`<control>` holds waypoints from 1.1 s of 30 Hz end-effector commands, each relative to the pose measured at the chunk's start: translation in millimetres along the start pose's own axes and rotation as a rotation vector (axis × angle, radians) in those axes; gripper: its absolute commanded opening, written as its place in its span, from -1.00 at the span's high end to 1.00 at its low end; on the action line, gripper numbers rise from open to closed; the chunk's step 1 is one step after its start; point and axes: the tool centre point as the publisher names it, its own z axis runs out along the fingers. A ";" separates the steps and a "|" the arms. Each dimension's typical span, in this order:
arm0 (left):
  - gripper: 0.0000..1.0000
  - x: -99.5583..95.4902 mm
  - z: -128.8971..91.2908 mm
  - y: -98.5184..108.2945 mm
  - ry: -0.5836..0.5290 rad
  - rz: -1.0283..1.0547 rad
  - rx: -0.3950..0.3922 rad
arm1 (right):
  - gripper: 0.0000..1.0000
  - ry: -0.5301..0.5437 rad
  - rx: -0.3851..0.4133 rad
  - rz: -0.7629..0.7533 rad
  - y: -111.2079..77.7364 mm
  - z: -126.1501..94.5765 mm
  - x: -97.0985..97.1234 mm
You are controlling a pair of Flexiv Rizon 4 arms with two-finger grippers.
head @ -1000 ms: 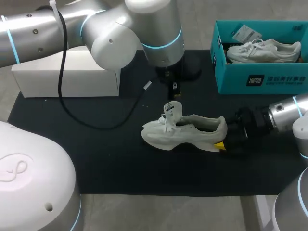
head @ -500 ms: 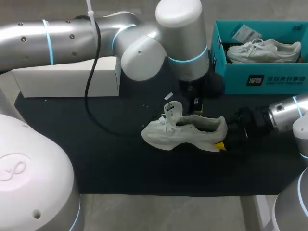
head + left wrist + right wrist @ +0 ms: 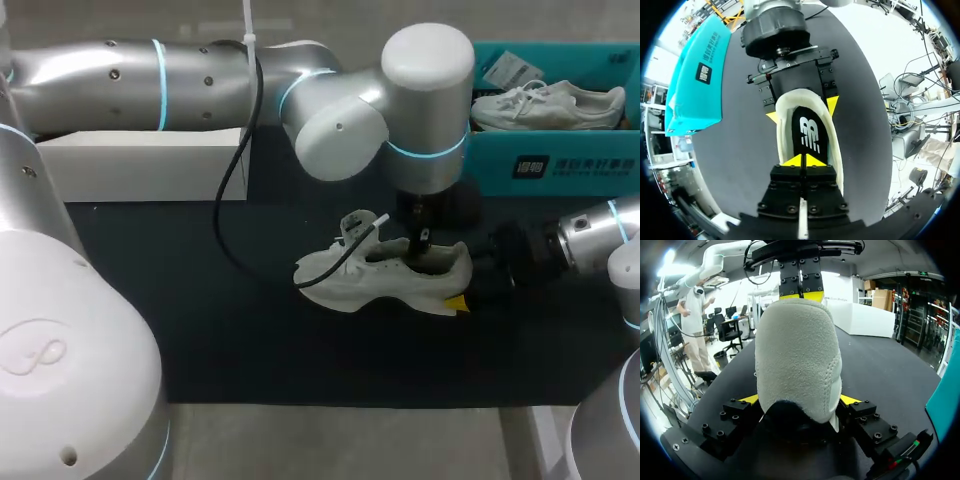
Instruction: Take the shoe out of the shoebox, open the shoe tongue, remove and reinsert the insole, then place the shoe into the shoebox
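Note:
A pale grey shoe [image 3: 385,275] lies on the black mat, toe to the left, tongue [image 3: 357,229] raised. My right gripper [image 3: 468,292] is shut on its heel; the heel [image 3: 797,360] fills the space between the yellow fingertips [image 3: 751,399]. My left arm reaches in from the left, and its gripper [image 3: 421,241] hangs shut just over the shoe's opening. In the left wrist view the joined yellow tips of the left gripper [image 3: 802,161] sit above the black insole [image 3: 809,134], with the right gripper [image 3: 802,111] beyond at the heel. The left gripper [image 3: 800,295] shows above the heel.
The teal shoebox [image 3: 545,170] stands at the back right with a second white shoe [image 3: 548,105] and paper inside. A white box lid [image 3: 140,165] lies at the back left, partly under my left arm. Bare mat [image 3: 300,350] lies in front of the shoe.
My left arm has swung to the right and come down, from behind the shoe to right over its opening. The right gripper and the shoe have stayed put.

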 end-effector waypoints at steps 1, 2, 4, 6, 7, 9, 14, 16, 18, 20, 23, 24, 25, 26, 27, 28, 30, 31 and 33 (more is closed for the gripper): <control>1.00 4.0 -0.4 -1.0 0.003 0.000 -0.033 | 1.00 -0.001 0.004 0.000 -1.8 0.5 -0.8; 1.00 6.5 0.1 1.0 0.004 -0.001 -0.037 | 1.00 -0.001 0.004 0.000 -1.8 0.5 -0.8; 1.00 11.7 2.2 5.0 0.010 -0.007 -0.051 | 1.00 -0.001 0.004 0.000 -1.8 0.5 -0.8; 1.00 16.2 6.0 9.5 0.016 -0.018 -0.057 | 1.00 -0.001 0.004 0.000 -1.8 0.5 -0.8; 1.00 17.6 8.9 12.3 0.022 -0.028 -0.062 | 1.00 -0.001 0.004 0.000 -1.8 0.5 -0.8; 1.00 18.5 15.8 18.2 0.032 -0.049 -0.061 | 1.00 -0.001 0.004 0.000 -1.8 0.5 -0.8; 1.00 17.1 29.0 28.5 0.056 -0.087 -0.061 | 1.00 -0.001 0.004 0.000 -1.8 0.5 -0.8; 1.00 19.4 29.2 28.7 0.072 -0.080 -0.051 | 1.00 -0.001 0.004 0.000 -1.8 0.5 -0.8; 1.00 23.8 26.2 28.2 0.095 -0.070 -0.022 | 1.00 -0.001 0.004 0.000 -1.8 0.5 -0.8; 1.00 27.3 21.8 27.7 0.114 -0.062 -0.003 | 1.00 -0.001 0.004 0.000 -1.8 0.5 -0.8; 1.00 27.2 15.5 25.9 0.102 -0.054 -0.002 | 1.00 -0.001 0.004 0.000 -1.8 0.5 -0.8; 1.00 25.7 13.9 25.0 0.096 -0.051 -0.002 | 1.00 -0.001 0.004 0.000 -1.8 0.5 -0.8; 1.00 23.6 12.5 23.9 0.089 -0.050 -0.003 | 1.00 -0.001 0.004 0.000 -1.8 0.5 -0.8; 1.00 21.2 12.1 22.8 0.078 -0.049 -0.014 | 1.00 -0.001 0.004 0.000 -1.8 0.5 -0.8; 1.00 18.8 12.1 21.5 0.074 -0.048 -0.021 | 1.00 -0.001 0.004 0.000 -1.8 0.5 -0.8; 1.00 15.9 12.0 19.6 0.068 -0.046 -0.024 | 1.00 -0.001 0.004 0.000 -1.8 0.5 -0.8; 1.00 10.1 12.6 15.7 0.055 -0.040 -0.018 | 1.00 -0.001 0.004 0.000 -1.8 0.5 -0.8; 1.00 7.2 13.8 13.2 0.056 -0.032 -0.026 | 1.00 -0.001 0.004 0.000 -1.8 0.5 -0.8; 1.00 2.8 15.2 7.4 0.048 -0.017 -0.030 | 1.00 -0.001 0.004 0.000 -1.8 0.5 -0.8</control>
